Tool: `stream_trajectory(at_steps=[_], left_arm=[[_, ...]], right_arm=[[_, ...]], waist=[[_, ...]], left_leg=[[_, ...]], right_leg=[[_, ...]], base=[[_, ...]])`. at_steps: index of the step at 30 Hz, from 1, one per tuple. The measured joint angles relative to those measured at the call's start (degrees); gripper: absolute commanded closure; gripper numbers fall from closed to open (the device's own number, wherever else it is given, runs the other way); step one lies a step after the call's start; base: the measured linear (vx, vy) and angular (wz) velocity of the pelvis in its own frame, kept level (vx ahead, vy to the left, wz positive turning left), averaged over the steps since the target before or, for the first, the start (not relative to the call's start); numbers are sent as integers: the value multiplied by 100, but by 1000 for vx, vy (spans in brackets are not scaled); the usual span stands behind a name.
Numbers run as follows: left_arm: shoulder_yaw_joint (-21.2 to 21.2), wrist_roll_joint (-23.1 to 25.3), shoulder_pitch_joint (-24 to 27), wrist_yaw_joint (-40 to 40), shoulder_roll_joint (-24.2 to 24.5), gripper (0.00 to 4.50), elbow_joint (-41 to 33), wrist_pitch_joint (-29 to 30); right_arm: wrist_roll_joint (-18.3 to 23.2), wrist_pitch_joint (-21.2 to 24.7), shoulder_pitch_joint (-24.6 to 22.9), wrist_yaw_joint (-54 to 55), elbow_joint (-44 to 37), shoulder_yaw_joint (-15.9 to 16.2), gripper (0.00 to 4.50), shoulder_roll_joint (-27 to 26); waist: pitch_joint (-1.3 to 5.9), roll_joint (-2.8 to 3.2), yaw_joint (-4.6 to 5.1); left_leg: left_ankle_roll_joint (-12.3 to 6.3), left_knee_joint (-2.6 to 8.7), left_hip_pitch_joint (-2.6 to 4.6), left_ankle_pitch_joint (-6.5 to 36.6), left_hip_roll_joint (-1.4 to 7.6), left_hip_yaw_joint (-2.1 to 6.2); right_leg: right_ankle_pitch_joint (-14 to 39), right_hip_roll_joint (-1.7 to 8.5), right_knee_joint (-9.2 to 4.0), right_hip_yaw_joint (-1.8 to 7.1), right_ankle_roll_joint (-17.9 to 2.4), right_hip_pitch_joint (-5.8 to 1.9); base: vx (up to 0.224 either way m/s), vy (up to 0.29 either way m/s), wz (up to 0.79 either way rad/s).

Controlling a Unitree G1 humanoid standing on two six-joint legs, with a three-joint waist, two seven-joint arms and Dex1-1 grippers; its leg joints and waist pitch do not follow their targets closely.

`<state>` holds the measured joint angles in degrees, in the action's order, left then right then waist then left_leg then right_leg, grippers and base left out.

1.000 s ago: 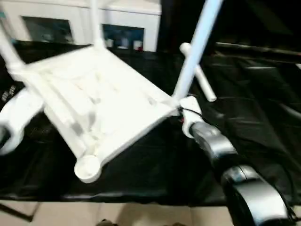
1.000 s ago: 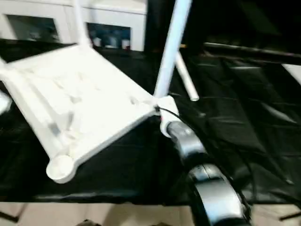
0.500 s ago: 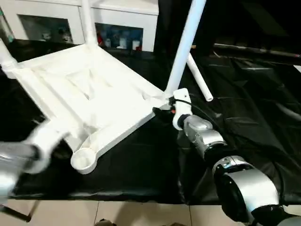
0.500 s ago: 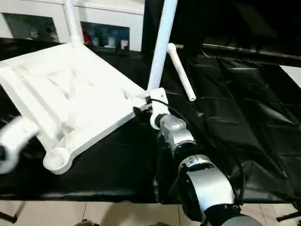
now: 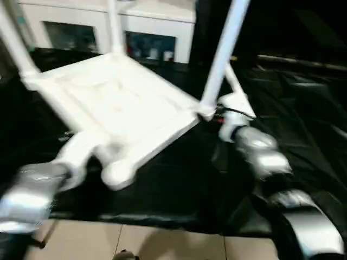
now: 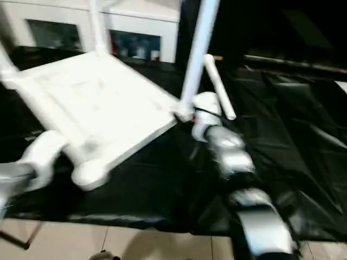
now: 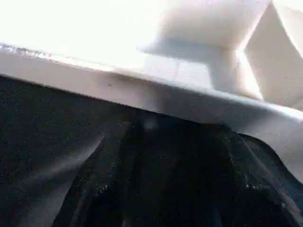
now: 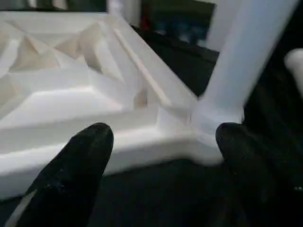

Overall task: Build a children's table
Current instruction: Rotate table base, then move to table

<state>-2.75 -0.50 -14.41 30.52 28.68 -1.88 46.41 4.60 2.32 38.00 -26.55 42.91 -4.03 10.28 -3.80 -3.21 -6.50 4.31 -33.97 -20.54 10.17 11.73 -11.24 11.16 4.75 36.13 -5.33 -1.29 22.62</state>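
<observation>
Table top (image 5: pixel 116 105) edge between right tool (image 8: pixel 158 156) fingers

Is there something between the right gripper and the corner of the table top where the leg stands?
Nothing visible. In the right wrist view the right gripper is open, with one finger on each side of the table top corner that carries the leg. Between the fingers and that corner there is only the black cover.

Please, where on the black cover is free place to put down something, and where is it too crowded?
Free: the black cover right of the right arm, and the near strip in front of the tabletop. Crowded: around the corner by the right gripper, where the upright leg and the loose leg lie.
</observation>
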Motion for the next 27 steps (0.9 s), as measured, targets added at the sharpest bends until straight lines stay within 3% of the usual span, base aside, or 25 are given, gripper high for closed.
stream_trajectory(at_steps=[4,11,16,18,21,24,27], left_arm=[[-224,-40,-513,-183,-447,201,430,-485],[-500,376,-1435,-871,-1052,201,1945,-1744],[-473,339,-1684,-1009,-1428,201,2144,-2278],[-500,284,-1624,-1010,-1463,201,1925,-2418],[-354,213,-1363,-1138,-1461,201,1478,-2721],[-43,48,-862,-1351,-1604,201,805,-2954],[424,-223,-348,-1783,-2116,201,223,-2931]], right_arm=[[-48,335,-241,273,-458,-11,58,37],[-53,952,-895,506,-1563,-3,58,-7],[-47,1236,-1070,676,-2097,-5,58,4],[-47,1364,-1208,782,-2326,-6,58,3],[-47,1600,-1511,937,-2769,-55,58,3],[7,1774,-1674,1043,-3116,-155,58,-32],[96,1881,-1811,1142,-3527,-227,58,-145]], waist=[[1,2,23],[14,43,80],[12,135,130],[9,181,138],[7,202,169],[8,211,187],[8,208,177]], left_leg=[[0,1,-5,0,2,7],[-1,2,-61,-28,10,31],[-11,4,-70,-21,9,31],[-12,4,-70,-20,9,30],[-10,14,-61,-21,13,28],[-10,16,-59,-22,14,30],[-10,14,-56,-21,13,26]], right_leg=[[-6,-11,0,4,0,10],[-11,-36,-9,8,-11,54],[-13,-36,-28,4,-14,53],[-13,-36,-33,4,-14,52],[-11,-40,-32,4,-14,53],[-9,-43,-31,5,-14,52],[-9,-41,-38,6,-12,47]], base=[[0,0,0],[0,0,0],[0,0,0],[0,0,0],[0,0,0],[0,0,0],[0,0,0]])
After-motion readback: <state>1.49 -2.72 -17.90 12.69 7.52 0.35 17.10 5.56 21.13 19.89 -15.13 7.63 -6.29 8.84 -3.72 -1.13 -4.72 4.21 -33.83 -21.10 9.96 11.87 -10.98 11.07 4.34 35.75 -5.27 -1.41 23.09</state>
